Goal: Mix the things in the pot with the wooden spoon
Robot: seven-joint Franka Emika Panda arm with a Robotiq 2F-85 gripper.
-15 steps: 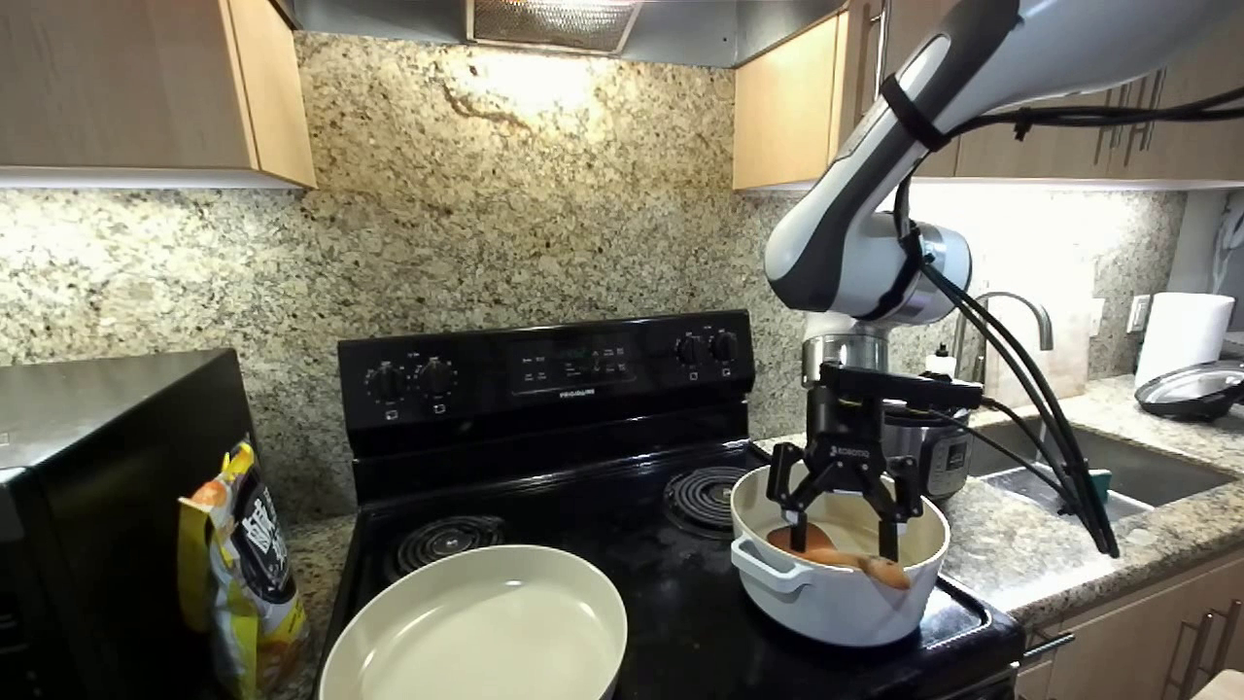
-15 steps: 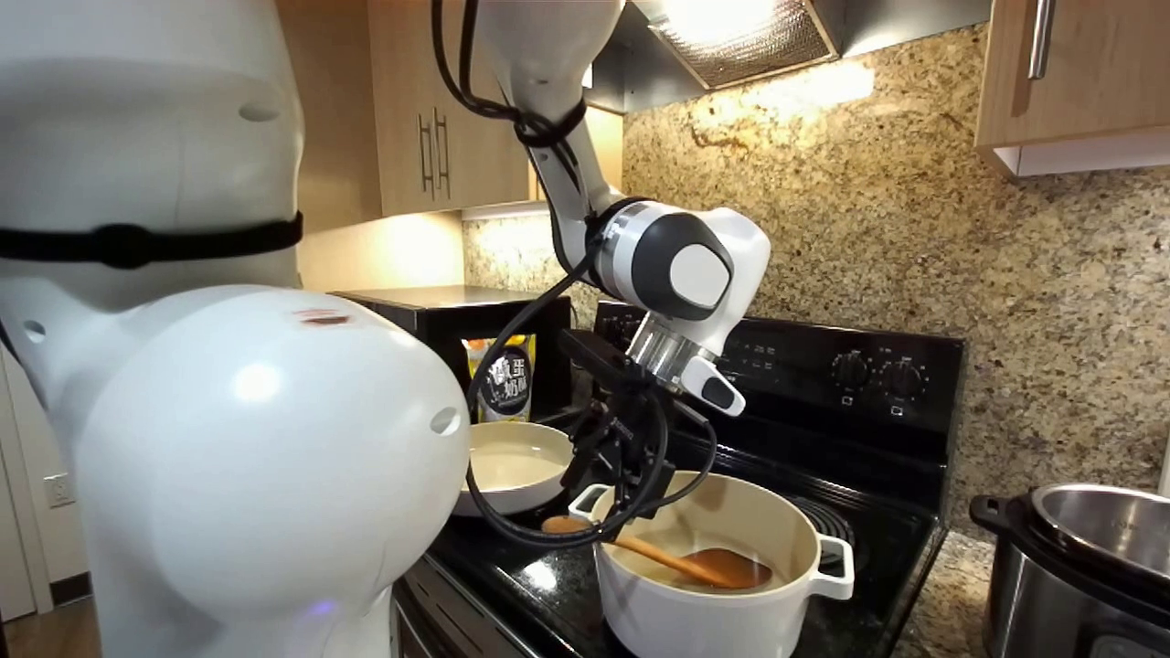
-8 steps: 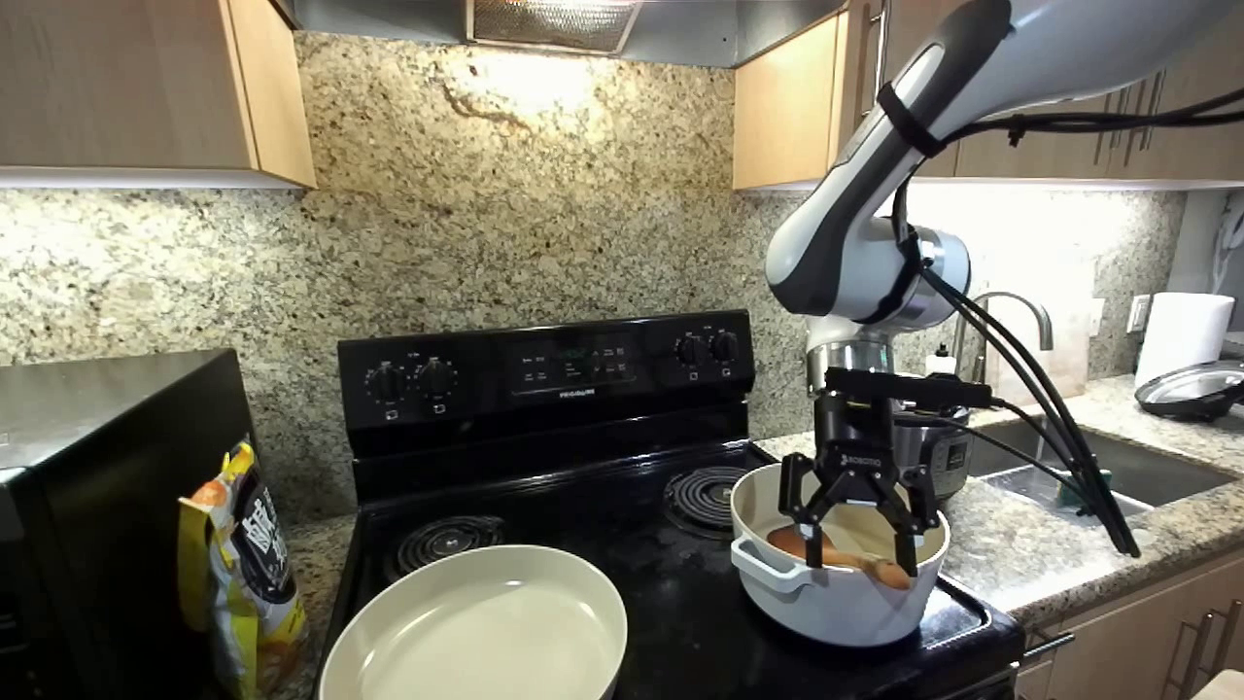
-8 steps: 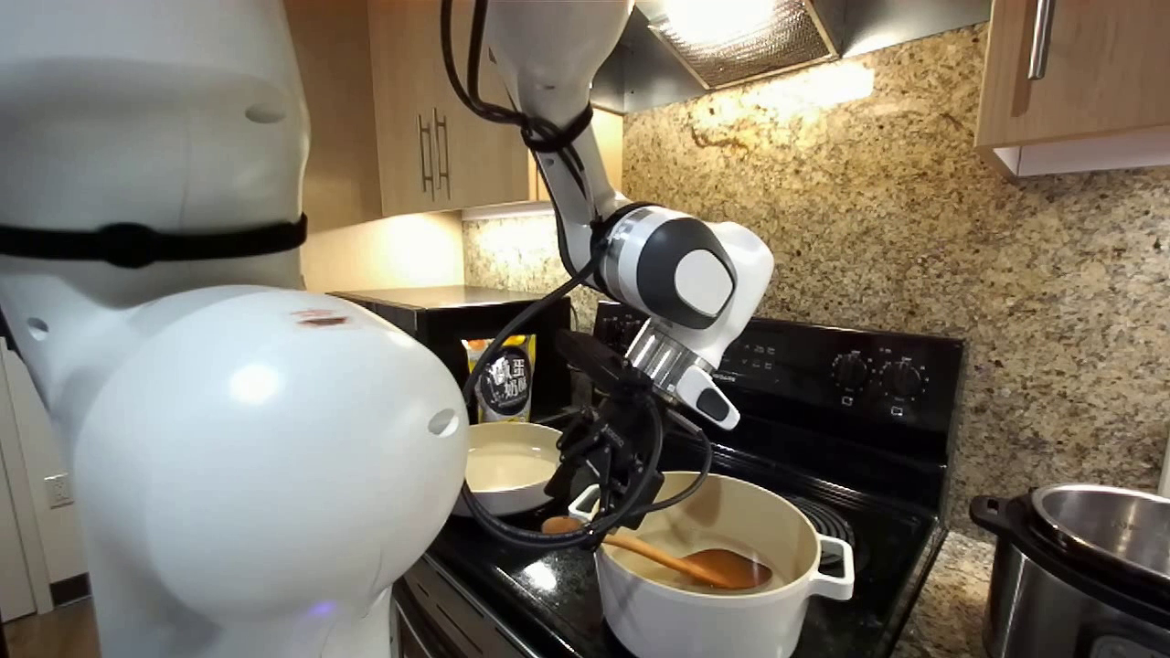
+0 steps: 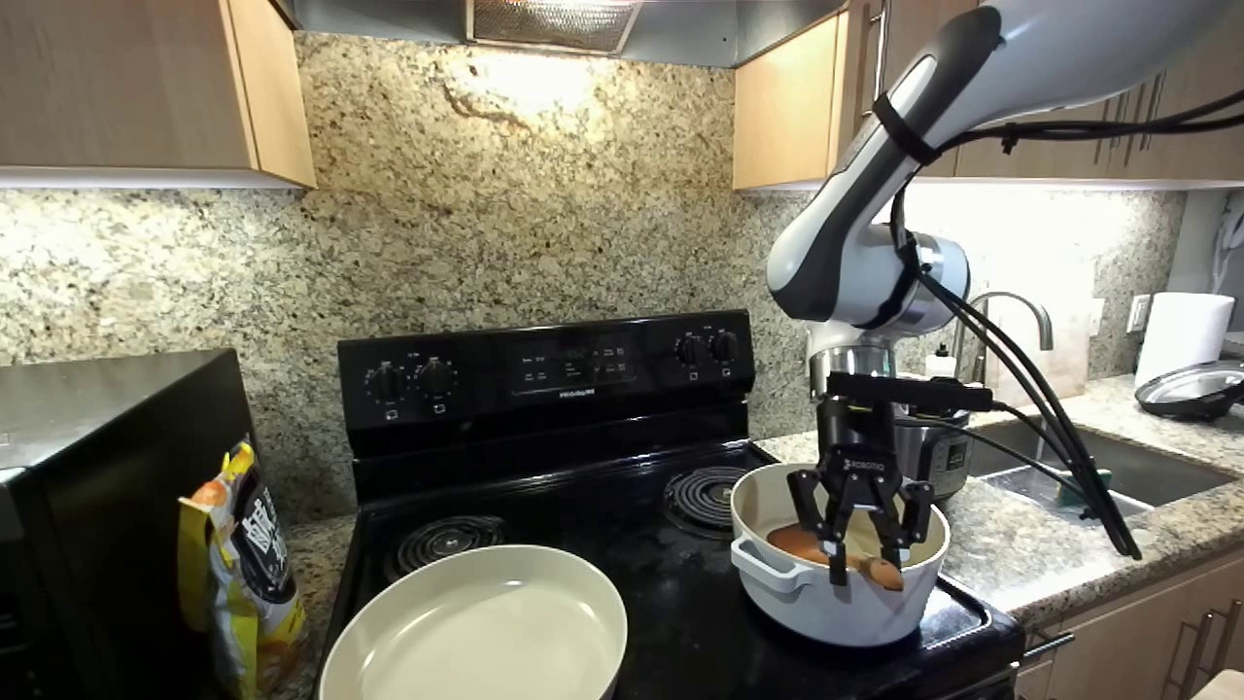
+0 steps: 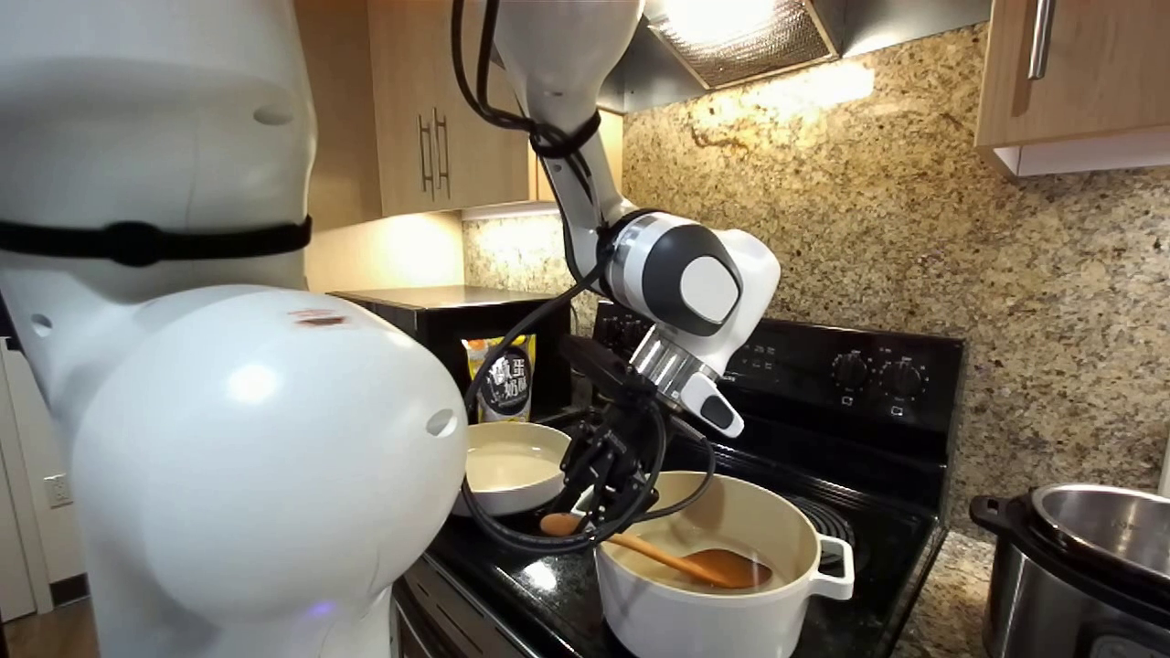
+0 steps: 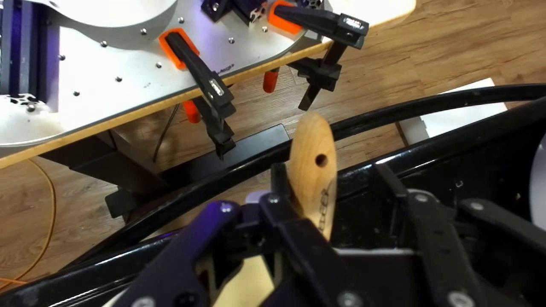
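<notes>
The white pot (image 5: 826,612) stands on the black stove. Resting in it is the wooden spoon (image 6: 681,562), its bowl down inside and its handle leaning over the rim. My gripper (image 5: 865,566) is at the rim, fingers pointing down around the handle's upper end. In the wrist view the spoon's handle end (image 7: 313,157), with a small hole, lies between the jaws of the gripper (image 7: 333,177). It is close against one finger, and a wide gap separates it from the opposite one. The jaws stand partly open. I cannot make out the things in the pot.
A large shallow pale dish (image 5: 486,622) occupies the stove's front. A steel cooker (image 6: 1069,576) stands on the counter beside the stove, near the sink (image 5: 1157,472). Against the black box-shaped appliance (image 5: 107,506) leans a snack bag (image 5: 258,574).
The gripper has shifted down and slightly right in an exterior view, then its jaws have narrowed around the handle. The spoon's handle end has shifted slightly; the pot stays put.
</notes>
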